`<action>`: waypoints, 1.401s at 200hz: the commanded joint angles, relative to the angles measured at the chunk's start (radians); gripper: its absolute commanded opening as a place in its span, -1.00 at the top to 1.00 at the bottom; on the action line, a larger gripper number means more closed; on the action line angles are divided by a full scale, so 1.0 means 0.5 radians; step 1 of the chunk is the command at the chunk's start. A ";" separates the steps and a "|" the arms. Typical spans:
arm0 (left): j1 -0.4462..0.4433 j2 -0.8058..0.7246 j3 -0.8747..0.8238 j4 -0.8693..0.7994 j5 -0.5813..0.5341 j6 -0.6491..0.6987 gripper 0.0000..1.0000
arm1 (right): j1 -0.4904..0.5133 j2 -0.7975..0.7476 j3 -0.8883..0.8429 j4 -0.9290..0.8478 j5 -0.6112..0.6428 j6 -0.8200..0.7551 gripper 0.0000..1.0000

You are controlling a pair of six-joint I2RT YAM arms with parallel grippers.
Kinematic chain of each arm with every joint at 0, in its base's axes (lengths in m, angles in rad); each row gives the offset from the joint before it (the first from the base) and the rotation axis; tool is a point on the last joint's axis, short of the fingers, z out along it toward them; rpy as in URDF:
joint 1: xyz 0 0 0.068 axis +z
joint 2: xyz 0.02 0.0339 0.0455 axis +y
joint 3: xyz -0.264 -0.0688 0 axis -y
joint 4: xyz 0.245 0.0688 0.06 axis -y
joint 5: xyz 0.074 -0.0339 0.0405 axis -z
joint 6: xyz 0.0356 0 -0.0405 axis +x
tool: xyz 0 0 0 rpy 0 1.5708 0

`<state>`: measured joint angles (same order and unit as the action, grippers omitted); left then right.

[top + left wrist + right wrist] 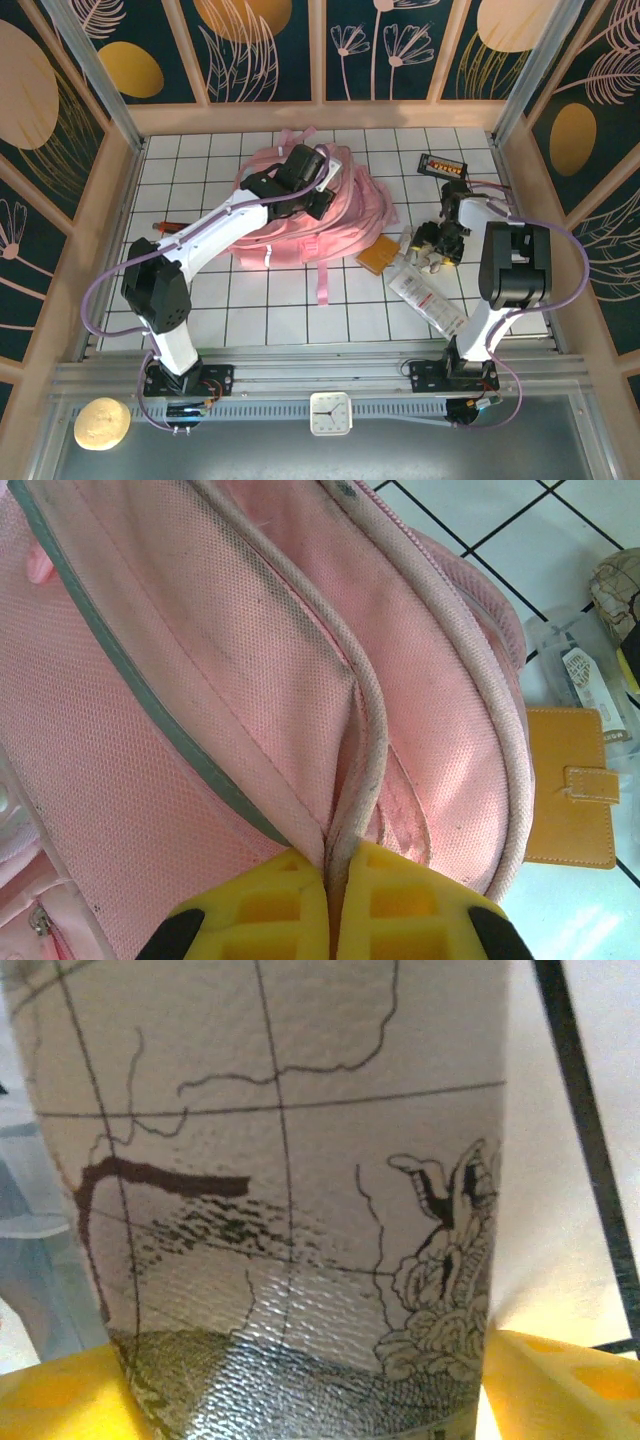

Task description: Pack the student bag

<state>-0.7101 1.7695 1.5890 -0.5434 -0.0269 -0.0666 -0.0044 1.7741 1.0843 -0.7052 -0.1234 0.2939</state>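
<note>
The student bag [362, 215], a soft pink backpack, lies on the white tiled table [250, 310] at the back centre. My left gripper [318, 200] rests on its top. In the left wrist view this gripper [328, 880] is shut on a grubby piped seam of the bag [200, 680]. My right gripper [436, 243] is right of the bag. Its yellow fingers [560, 1385] are on both sides of a beige pouch printed with an old map [290, 1160]; the gripper [300, 1390] is closing on it.
An orange wallet [378, 255] and a clear plastic packet [425, 295] lie just right of the bag. A black calculator [443, 165] sits at the back right and a red pen [170, 225] at the left. Wooden walls ring the table.
</note>
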 commanded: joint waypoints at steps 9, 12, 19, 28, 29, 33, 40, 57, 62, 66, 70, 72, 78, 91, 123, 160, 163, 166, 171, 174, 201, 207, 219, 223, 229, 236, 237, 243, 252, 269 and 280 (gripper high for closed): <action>0.003 -0.169 0.019 0.166 0.035 0.063 1.00 | -0.018 0.044 0.063 0.131 -0.029 -0.020 -0.29; 0.003 -0.169 0.020 0.165 0.036 0.065 1.00 | -0.021 0.034 0.067 0.127 -0.030 -0.020 -0.24; 0.004 -0.168 0.019 0.166 0.038 0.068 1.00 | -0.027 0.003 0.078 0.115 -0.031 -0.020 -0.19; 0.003 -0.161 0.020 0.169 0.041 0.068 1.00 | -0.034 -0.036 0.096 0.094 -0.029 -0.026 -0.19; 0.003 -0.160 0.019 0.169 0.043 0.067 1.00 | -0.036 -0.039 0.099 0.093 -0.028 -0.028 -0.19; 0.003 -0.156 0.021 0.170 0.044 0.067 1.00 | -0.042 -0.053 0.104 0.079 -0.028 -0.032 -0.17; 0.003 -0.149 0.023 0.172 0.053 0.067 1.00 | -0.056 -0.078 0.119 0.055 -0.032 -0.039 -0.15; 0.003 -0.127 0.040 0.167 0.071 0.071 1.00 | -0.090 -0.144 0.163 -0.020 -0.051 -0.061 -0.09; 0.003 -0.124 0.041 0.171 0.078 0.071 1.00 | -0.100 -0.173 0.181 -0.044 -0.053 -0.063 -0.08; 0.003 -0.124 0.043 0.171 0.081 0.069 1.00 | -0.106 -0.197 0.196 -0.062 -0.058 -0.066 -0.08; 0.003 -0.124 0.043 0.171 0.085 0.072 1.00 | -0.109 -0.221 0.216 -0.082 -0.065 -0.066 -0.08; 0.003 -0.124 0.047 0.171 0.088 0.073 1.00 | -0.111 -0.232 0.226 -0.092 -0.072 -0.066 -0.08; 0.003 -0.124 0.052 0.170 0.092 0.072 1.00 | -0.117 -0.267 0.262 -0.126 -0.106 -0.063 -0.08; 0.003 -0.124 0.064 0.170 0.105 0.072 1.00 | -0.111 -0.328 0.378 -0.186 -0.238 -0.042 -0.08; 0.003 -0.124 0.070 0.212 0.156 0.036 1.00 | 0.028 -0.279 0.634 -0.030 -0.835 0.126 -0.07; 0.003 -0.124 0.063 0.266 0.219 -0.023 1.00 | 0.366 0.149 0.994 0.216 -1.081 0.275 -0.07; 0.003 -0.124 0.063 0.275 0.219 -0.027 1.00 | 0.387 0.188 1.020 0.239 -1.101 0.294 -0.07; 0.004 -0.124 0.061 0.282 0.219 -0.029 1.00 | 0.404 0.218 1.039 0.265 -1.116 0.317 -0.07; 0.003 -0.122 0.059 0.292 0.209 -0.035 1.00 | 0.428 0.264 1.053 0.320 -1.140 0.366 -0.07; 0.003 -0.124 0.054 0.299 0.206 -0.041 1.00 | 0.437 0.288 1.055 0.357 -1.152 0.394 -0.07; 0.003 -0.192 -0.025 0.435 0.162 -0.066 1.00 | 0.494 0.477 1.015 0.689 -1.336 0.664 -0.06; 0.003 -0.212 -0.061 0.473 0.164 -0.066 1.00 | 0.510 0.516 1.021 0.735 -1.374 0.693 -0.06; 0.003 -0.241 -0.129 0.556 0.186 -0.066 1.00 | 0.559 0.586 1.059 0.793 -1.442 0.716 -0.06; 0.001 -0.246 -0.152 0.576 0.196 -0.061 1.00 | 0.580 0.607 1.074 0.804 -1.463 0.716 -0.06; 0.003 -0.250 -0.177 0.599 0.213 -0.057 1.00 | 0.613 0.633 1.094 0.817 -1.498 0.714 -0.06; 0.003 -0.250 -0.199 0.614 0.230 -0.050 1.00 | 0.650 0.652 1.109 0.848 -1.558 0.710 -0.09; 0.003 -0.249 -0.202 0.616 0.231 -0.049 1.00 | 0.658 0.655 1.110 0.855 -1.570 0.708 -0.10; 0.004 -0.244 -0.215 0.620 0.238 -0.041 1.00 | 0.690 0.668 1.118 0.885 -1.633 0.700 -0.16; 0.003 -0.241 -0.231 0.626 0.243 -0.037 1.00 | 0.732 0.684 1.136 0.873 -1.709 0.665 -0.28; 0.005 -0.261 -0.280 0.664 0.230 -0.024 1.00 | 0.752 0.673 1.146 0.718 -1.709 0.533 -0.65; 0.007 -0.282 -0.321 0.694 0.212 -0.018 1.00 | 0.735 0.635 1.117 0.622 -1.661 0.458 -0.98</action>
<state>-0.7074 1.6978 1.4509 -0.3573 0.0681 -0.0978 0.3569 2.1277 1.6123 -0.3523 -0.8734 0.5980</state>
